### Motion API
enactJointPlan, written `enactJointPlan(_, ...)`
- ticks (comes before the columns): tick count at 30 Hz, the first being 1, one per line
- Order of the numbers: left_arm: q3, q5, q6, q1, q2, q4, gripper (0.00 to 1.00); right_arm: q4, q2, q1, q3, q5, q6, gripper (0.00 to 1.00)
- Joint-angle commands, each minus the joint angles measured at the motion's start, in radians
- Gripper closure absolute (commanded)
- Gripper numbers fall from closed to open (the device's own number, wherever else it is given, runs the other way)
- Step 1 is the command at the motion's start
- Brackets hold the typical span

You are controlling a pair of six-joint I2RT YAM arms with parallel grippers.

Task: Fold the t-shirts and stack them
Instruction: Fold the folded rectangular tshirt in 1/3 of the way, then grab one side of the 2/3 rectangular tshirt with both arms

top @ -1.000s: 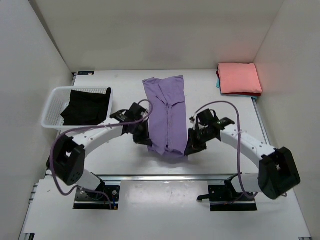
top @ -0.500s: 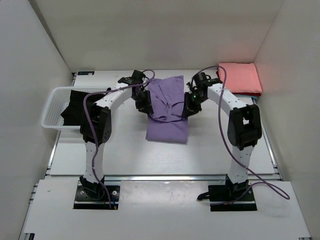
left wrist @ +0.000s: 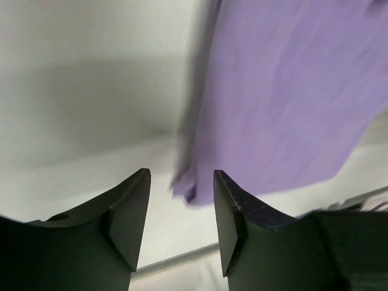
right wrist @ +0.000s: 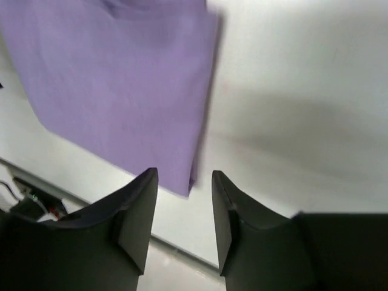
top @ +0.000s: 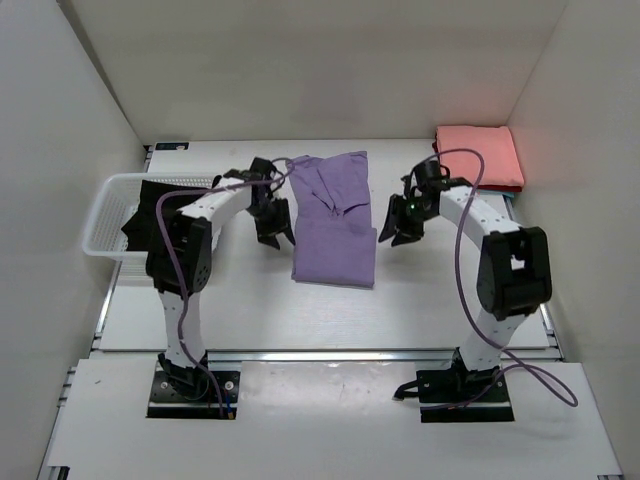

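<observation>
Top external shows us the lilac-purple t-shirt (top: pixel 335 235) folded on the table (top: pixel 250 300); our left gripper (top: pixel 274 236) and right gripper (top: pixel 393 237) flank it, both jaws spread and empty.

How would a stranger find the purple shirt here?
On the white table, look midway between the left gripper and right gripper. The soft lilac-purple cloth t-shirt lies there, partly folded. The salmon-pink folded shirt sits at the far right corner; the black one is in the white plastic basket.
</observation>
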Motion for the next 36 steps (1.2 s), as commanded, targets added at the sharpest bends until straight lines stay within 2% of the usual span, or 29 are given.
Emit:
enactJointPlan(1,-0.198,-0.027,-0.029,-0.053,-0.193,0.083,0.43,0.1,-0.107,0.017,-0.162,-0.049,0.07,0.61)
enactJointPlan(3,-0.326,-0.038,-0.061,-0.079,-0.244,0.137,0.4,0.146,-0.151,0.029,-0.268,-0.087,0.101,0.55)
enactJointPlan(5,-0.392,-0.047,-0.094,-0.103,-0.286,0.205,0.33,0.17,-0.174,0.062,-0.318,-0.092,0.127,0.54)
enactJointPlan(9,-0.429,-0.044,-0.129,-0.128,-0.287,0.286,0.31,0.206,-0.165,0.097,-0.396,-0.127,0.176,0.53)
enactJointPlan(13,-0.458,-0.033,-0.183,-0.14,-0.269,0.352,0.31,0.216,-0.124,0.126,-0.393,-0.133,0.179,0.5)
enactJointPlan(20,-0.489,-0.047,-0.216,-0.162,-0.22,0.397,0.45,0.272,-0.029,0.131,-0.379,-0.15,0.185,0.51)
enactJointPlan(21,-0.493,-0.05,-0.221,-0.162,-0.215,0.412,0.5,0.267,-0.015,0.131,-0.375,-0.141,0.176,0.52)
enactJointPlan(22,-0.502,-0.047,-0.226,-0.159,-0.212,0.429,0.55,0.261,-0.007,0.131,-0.359,-0.147,0.167,0.59)
enactJointPlan(24,-0.515,-0.039,-0.235,-0.179,-0.212,0.436,0.86,0.236,0.01,0.135,-0.355,-0.15,0.142,1.0)
enactJointPlan(25,-0.521,-0.036,-0.241,-0.177,-0.215,0.432,0.97,0.229,0.001,0.132,-0.347,-0.15,0.138,0.99)
enactJointPlan(26,-0.535,-0.035,-0.242,-0.185,-0.221,0.426,1.0,0.215,-0.003,0.134,-0.35,-0.145,0.13,0.99)
enactJointPlan(31,-0.63,-0.041,-0.267,-0.24,-0.354,0.381,1.0,0.132,-0.133,0.177,-0.397,-0.098,0.069,1.0)
enactJointPlan(36,-0.784,-0.054,-0.295,-0.298,-0.502,0.348,1.0,0.092,-0.295,0.264,-0.566,-0.104,0.098,1.0)
